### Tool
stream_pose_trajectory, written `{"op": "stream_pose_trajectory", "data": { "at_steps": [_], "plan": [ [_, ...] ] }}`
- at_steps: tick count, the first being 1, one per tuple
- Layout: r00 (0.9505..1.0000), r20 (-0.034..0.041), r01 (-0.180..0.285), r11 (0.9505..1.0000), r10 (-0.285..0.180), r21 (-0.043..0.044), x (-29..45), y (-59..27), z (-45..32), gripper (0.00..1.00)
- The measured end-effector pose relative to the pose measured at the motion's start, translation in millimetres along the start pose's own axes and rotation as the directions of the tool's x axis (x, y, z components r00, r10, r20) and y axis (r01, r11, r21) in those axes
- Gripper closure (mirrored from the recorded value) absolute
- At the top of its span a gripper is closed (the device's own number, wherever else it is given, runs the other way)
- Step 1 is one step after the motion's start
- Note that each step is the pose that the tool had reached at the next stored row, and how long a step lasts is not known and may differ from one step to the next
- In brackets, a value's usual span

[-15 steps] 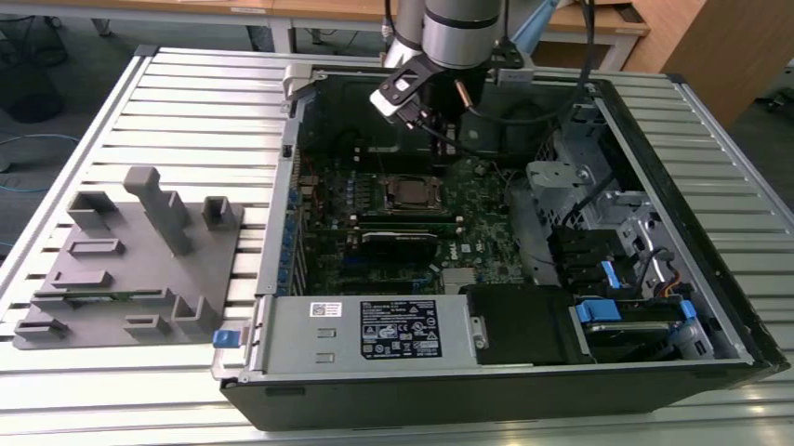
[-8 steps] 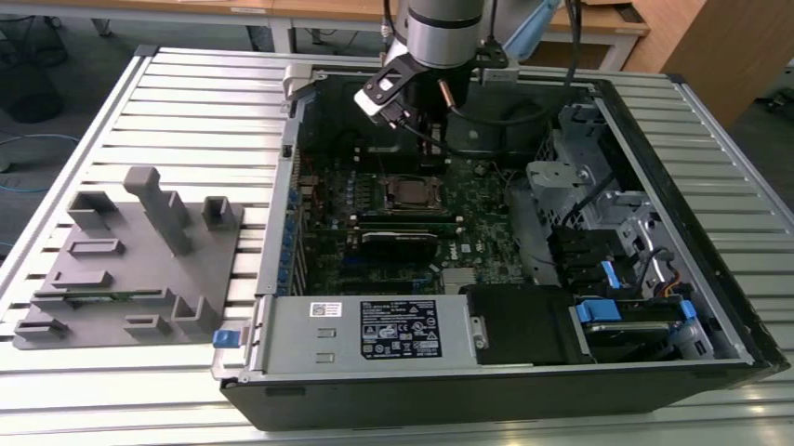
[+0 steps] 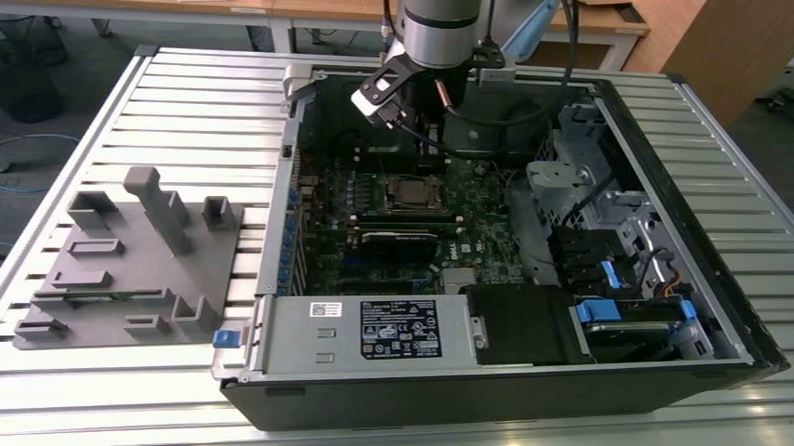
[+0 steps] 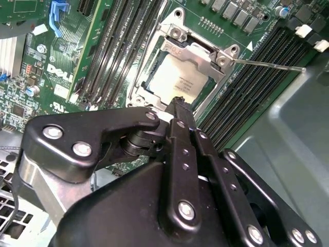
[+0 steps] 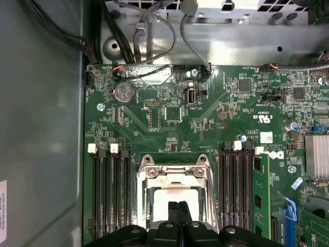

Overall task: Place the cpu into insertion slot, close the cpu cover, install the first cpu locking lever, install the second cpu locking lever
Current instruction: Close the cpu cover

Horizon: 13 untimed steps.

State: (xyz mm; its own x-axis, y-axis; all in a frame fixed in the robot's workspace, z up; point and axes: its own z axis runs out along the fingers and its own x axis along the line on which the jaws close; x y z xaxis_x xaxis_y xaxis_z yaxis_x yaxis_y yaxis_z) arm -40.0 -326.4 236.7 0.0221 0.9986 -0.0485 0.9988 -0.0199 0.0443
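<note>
The cpu (image 4: 175,85) lies flat in the insertion slot (image 4: 138,91) on the green motherboard, its pale metal top showing through the window of the cpu cover (image 4: 198,53), which lies down over it. A thin locking lever (image 4: 267,64) juts out from one socket corner across the memory slots. My gripper (image 4: 178,101) hangs just above the chip, shut, with nothing between its black fingers. In the first wrist view the gripper (image 5: 178,206) sits over the cpu (image 5: 163,198) and the cover (image 5: 172,177). The exterior view has the socket (image 3: 410,192) mid-board, below the arm (image 3: 434,37).
Rows of black memory slots (image 5: 110,195) flank the socket, with a green memory stick (image 5: 259,190) in one. The open computer case (image 3: 496,390) holds a power supply (image 3: 385,330) and drive cages (image 3: 596,214). A grey fixture (image 3: 137,260) stands at the exterior view's left.
</note>
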Motion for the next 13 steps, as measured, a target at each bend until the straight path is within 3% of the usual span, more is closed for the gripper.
{"op": "stream_pose_trajectory", "data": {
  "at_steps": [6, 9, 13],
  "plan": [
    [0.9999, -0.0001, 0.015, 0.9999, -0.015, -0.0007, 0.0, 0.0, 0.1, 0.89],
    [0.9979, -0.0021, 0.064, 0.9979, -0.064, -0.0031, 0.0, 0.0, 0.2, 0.89],
    [0.9907, -0.0046, 0.136, 0.9907, -0.136, -0.0069, 0.0, 0.0, 0.5, 0.89]
  ]
}}
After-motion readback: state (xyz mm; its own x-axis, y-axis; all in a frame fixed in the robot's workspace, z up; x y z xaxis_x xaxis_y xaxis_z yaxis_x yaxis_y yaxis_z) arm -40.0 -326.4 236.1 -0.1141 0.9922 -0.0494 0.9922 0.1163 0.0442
